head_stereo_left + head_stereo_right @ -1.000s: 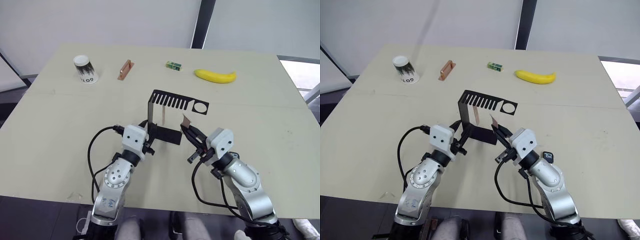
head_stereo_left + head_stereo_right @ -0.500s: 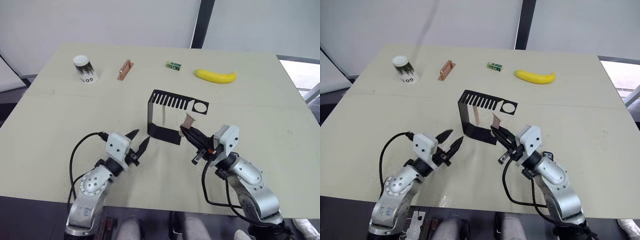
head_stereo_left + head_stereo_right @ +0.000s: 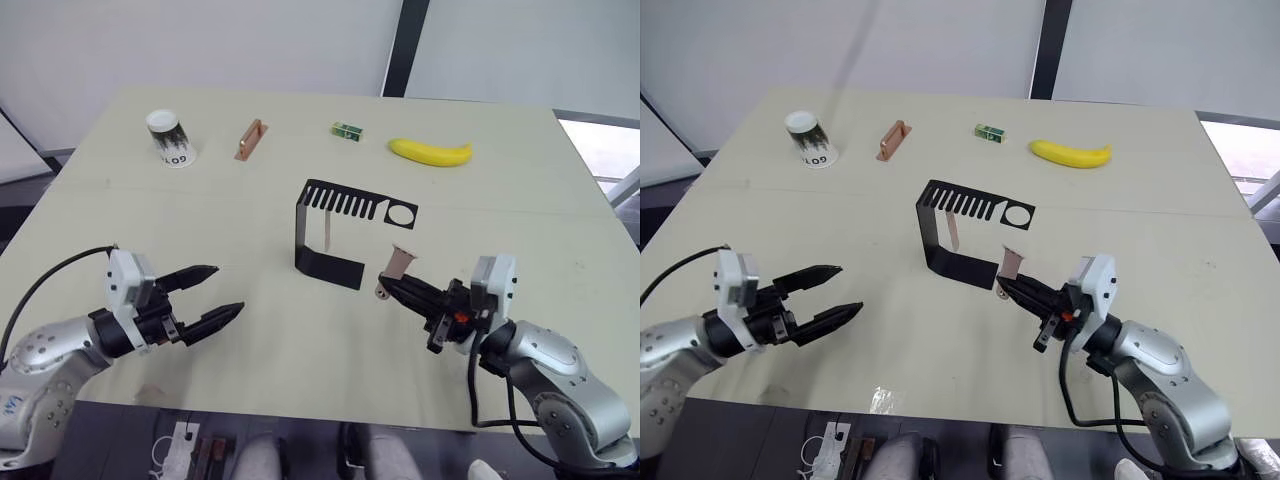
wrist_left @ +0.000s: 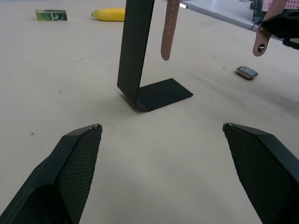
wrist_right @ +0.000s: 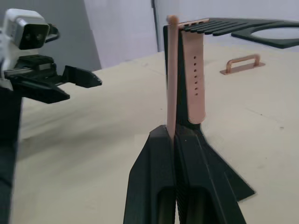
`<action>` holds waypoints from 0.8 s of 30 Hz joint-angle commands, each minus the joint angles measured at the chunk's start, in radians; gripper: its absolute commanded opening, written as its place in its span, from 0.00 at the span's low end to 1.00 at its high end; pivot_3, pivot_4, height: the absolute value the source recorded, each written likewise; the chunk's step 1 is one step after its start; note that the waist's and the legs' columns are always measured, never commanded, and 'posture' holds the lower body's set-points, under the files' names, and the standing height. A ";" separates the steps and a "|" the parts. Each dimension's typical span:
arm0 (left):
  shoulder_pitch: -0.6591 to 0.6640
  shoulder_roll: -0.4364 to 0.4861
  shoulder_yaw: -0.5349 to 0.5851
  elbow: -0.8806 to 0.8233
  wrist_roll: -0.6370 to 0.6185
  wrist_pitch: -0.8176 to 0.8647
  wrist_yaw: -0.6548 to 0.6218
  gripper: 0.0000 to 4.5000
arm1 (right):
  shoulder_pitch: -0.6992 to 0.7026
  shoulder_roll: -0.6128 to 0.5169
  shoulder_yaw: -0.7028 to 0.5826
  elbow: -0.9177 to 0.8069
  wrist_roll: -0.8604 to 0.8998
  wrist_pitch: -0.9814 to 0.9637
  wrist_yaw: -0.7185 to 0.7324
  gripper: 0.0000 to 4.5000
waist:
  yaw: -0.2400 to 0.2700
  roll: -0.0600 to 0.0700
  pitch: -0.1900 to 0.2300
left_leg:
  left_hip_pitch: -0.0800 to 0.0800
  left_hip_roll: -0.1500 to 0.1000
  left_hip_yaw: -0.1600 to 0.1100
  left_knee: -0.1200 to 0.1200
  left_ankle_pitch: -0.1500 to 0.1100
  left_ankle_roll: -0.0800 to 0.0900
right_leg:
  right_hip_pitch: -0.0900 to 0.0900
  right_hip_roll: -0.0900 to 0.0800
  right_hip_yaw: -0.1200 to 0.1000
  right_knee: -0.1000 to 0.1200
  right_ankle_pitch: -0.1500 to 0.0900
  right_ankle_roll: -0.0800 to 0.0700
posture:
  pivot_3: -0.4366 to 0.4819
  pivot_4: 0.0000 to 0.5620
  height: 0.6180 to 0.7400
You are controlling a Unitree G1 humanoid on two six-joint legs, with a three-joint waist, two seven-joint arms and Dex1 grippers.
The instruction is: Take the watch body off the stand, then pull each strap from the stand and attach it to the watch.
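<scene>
Pink, thin and limp, one strap (image 3: 397, 266) stands pinched at its lower end in the right tool (image 3: 408, 291), shut on it just off the stand's (image 3: 333, 235) foot. It looks light and floppy — best gripped near the lug end. The second strap (image 3: 327, 232) hangs from the comb slots. The watch body (image 4: 246, 72) lies on the table (image 3: 500, 200) to the right of the stand. The left tool (image 3: 208, 295) hovers wide open, empty — since the earlier frame it has drawn well away from the stand, and the right has moved its strap only a little.
</scene>
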 commanded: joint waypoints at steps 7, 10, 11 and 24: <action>-0.262 -0.045 -0.104 0.010 -0.337 0.254 0.064 0.99 | -0.104 -0.011 0.056 -0.038 0.284 0.210 0.056 0.00 | -0.002 0.000 0.000 | -0.001 0.000 -0.001 0.001 0.002 -0.004 | 0.000 0.000 0.000 0.000 0.000 0.000 | 0.48 0.27 1.00; -0.320 -0.089 -0.140 0.024 -0.367 0.280 0.099 0.99 | -0.138 0.011 0.090 -0.018 0.275 0.218 0.073 0.00 | -0.002 0.000 0.000 | -0.001 0.000 -0.001 0.000 0.003 -0.005 | 0.000 0.001 0.000 0.001 0.000 0.000 | 0.48 0.27 1.00; -0.334 -0.099 -0.155 0.025 -0.373 0.288 0.099 0.99 | -0.149 0.020 0.098 -0.010 0.273 0.219 0.078 0.00 | -0.002 0.000 0.000 | -0.001 0.000 0.000 0.000 0.003 -0.005 | 0.000 0.001 0.000 0.001 0.000 0.000 | 0.48 0.27 1.00; -0.413 -0.174 -0.242 0.042 -0.452 0.357 0.098 0.99 | -0.195 0.069 0.154 0.028 0.274 0.257 0.132 0.00 | 0.000 0.000 0.000 | -0.001 -0.001 -0.001 0.002 0.003 -0.006 | 0.000 0.001 0.000 0.001 0.000 0.000 | 0.48 0.27 1.00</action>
